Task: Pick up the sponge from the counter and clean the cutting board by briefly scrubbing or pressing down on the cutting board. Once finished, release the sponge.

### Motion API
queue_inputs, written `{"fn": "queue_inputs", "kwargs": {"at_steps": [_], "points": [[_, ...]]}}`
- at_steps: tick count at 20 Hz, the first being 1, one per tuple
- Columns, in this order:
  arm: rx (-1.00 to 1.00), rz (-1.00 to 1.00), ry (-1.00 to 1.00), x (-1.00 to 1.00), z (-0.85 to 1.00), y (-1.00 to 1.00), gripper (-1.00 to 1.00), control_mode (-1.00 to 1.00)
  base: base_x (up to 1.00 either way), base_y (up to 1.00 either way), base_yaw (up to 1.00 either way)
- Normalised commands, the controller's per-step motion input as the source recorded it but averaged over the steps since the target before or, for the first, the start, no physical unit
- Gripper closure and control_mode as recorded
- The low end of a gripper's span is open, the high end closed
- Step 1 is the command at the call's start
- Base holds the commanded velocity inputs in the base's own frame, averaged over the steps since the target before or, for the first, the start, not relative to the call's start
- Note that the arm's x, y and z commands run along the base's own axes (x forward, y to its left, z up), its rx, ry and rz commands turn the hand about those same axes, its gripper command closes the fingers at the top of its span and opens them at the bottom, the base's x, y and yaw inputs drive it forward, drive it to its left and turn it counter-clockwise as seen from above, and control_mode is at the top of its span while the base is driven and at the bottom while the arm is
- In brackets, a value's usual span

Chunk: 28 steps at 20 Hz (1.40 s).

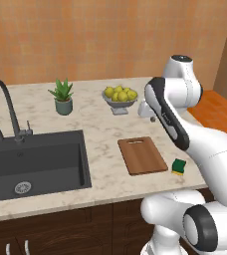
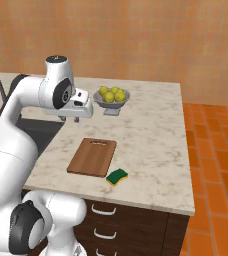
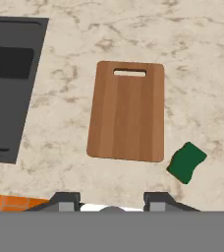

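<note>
On the bench [image 2: 151,130], near edge: one sponge [image 2: 117,176], green face up, lying just beside the right near corner of the cutting board [image 2: 92,157], apart from it and skewed to its edges. Board flat, slot handle at the far end. Tool [image 3: 113,202] held high above both, empty, fingers apart. Step in hand, as I judge it: the approach to the sponge. I should bring the tool right and down, turn the wrist to match the sponge's skew, and close across its short sides. I keep clear of the bench edge.
</note>
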Motion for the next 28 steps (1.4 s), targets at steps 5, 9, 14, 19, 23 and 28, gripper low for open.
{"fn": "queue_inputs", "kwargs": {"at_steps": [5, 9, 14, 19, 23, 28], "points": [[-0.05, -0.08, 0.03, 0.39, -0.20, 0.06, -1.00, -1.00, 0.00, 0.00, 0.00], [-0.10, -0.36, 0.30, 0.74, -0.72, -0.75, -1.00, -1.00, 0.00, 0.00, 0.00], [0.00, -0.44, 0.25, 0.65, -1.00, -0.97, -1.00, -1.00, 0.00, 0.00, 0.00], [0.03, -0.36, 0.02, -0.04, -0.82, -0.63, -1.00, -1.00, 0.00, 0.00, 0.00], [0.01, -0.14, -0.18, -0.19, -0.49, -0.25, -1.00, -1.00, 0.00, 0.00, 0.00], [0.00, -0.10, -0.01, -0.07, -0.50, -0.17, -1.00, -1.00, 0.00, 0.00, 0.00]]}}
